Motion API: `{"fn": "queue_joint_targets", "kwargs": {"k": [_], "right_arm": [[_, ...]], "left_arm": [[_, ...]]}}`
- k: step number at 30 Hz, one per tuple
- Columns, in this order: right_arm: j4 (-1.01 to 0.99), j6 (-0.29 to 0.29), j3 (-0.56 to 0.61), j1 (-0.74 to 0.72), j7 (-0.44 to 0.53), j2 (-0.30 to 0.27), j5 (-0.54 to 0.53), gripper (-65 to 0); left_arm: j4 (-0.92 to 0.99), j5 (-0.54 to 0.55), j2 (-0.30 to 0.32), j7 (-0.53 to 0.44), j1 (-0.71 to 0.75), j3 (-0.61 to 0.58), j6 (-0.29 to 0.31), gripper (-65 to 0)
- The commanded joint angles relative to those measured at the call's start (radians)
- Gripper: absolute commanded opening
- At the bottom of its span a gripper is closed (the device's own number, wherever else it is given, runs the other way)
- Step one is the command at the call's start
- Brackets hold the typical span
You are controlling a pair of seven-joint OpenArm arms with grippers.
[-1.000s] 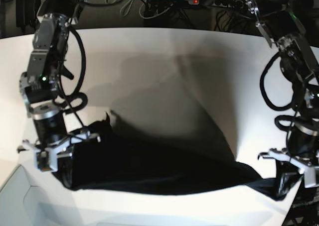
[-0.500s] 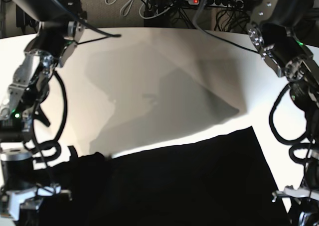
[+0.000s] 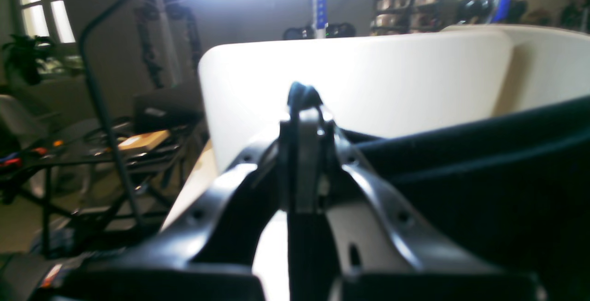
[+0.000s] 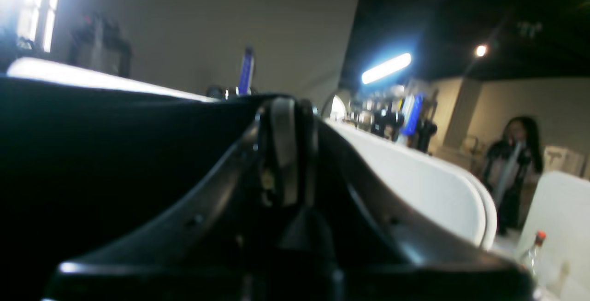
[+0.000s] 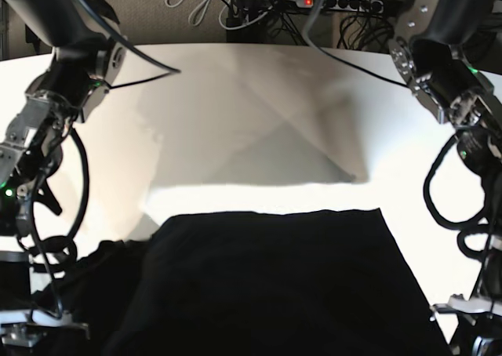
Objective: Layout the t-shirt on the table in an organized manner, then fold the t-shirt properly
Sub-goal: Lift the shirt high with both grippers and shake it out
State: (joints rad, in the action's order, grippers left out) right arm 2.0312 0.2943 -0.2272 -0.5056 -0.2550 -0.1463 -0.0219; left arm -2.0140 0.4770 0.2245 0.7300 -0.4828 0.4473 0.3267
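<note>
T-shirt: the t-shirt (image 5: 267, 281) hangs as a broad black sheet across the near half of the base view, its upper edge level and taut, no print visible.
Desk: the white desk (image 5: 259, 113) lies bare beyond the cloth and carries its grey shadow.
Left fingers: the left gripper (image 3: 302, 107) is clenched on a small bunch of black fabric poking out at its tip, with the shirt running off to one side of it.
Right fingers: the right gripper (image 4: 286, 121) is pressed shut with dark cloth right against it; it appears to grasp the shirt's other end, though the pinch itself is murky.
Stage: judged from this, the shirt is held spread between both arms, not yet laid out flat.
Risk: each hold looks like a thin pinch of hem, so uneven pulling could slip one corner free and the sheet would collapse in a heap.
Risk: lowering too near the front edge could leave fabric draped off the desk.
</note>
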Motion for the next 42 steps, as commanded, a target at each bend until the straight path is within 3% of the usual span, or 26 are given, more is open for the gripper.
{"fn": "queue_joint_targets", "kwargs": {"k": [1, 8, 14, 23, 42], "right_arm": [[0.015, -0.005, -0.004, -0.026, 0.043, -0.006, 0.001, -65.0], [0.012, -0.008, -0.039, -0.001, 0.05, 0.001, 0.0, -65.0], [0.01, -0.008, -0.142, -0.032, 0.039, 0.072, -0.065, -65.0], [0.009, -0.007, -0.065, 0.045, 0.032, 0.081, -0.065, -65.0], [0.013, -0.007, -0.062, 0.078, 0.044, 0.083, -0.069, -65.0]], "left_arm": [[-0.014, 0.007, 0.016, -0.03, -0.029, 0.006, -0.002, -64.9], [-0.014, 0.042, 0.04, -0.028, -0.017, 0.005, -0.004, -64.9], [-0.009, 0.041, 0.036, -0.028, -0.047, 0.003, -0.004, -64.9], [-0.004, 0.039, 0.037, -0.026, -0.052, -0.028, -0.005, -64.9], [-0.009, 0.047, 0.039, -0.034, 0.049, -0.037, -0.002, -64.9]]}}
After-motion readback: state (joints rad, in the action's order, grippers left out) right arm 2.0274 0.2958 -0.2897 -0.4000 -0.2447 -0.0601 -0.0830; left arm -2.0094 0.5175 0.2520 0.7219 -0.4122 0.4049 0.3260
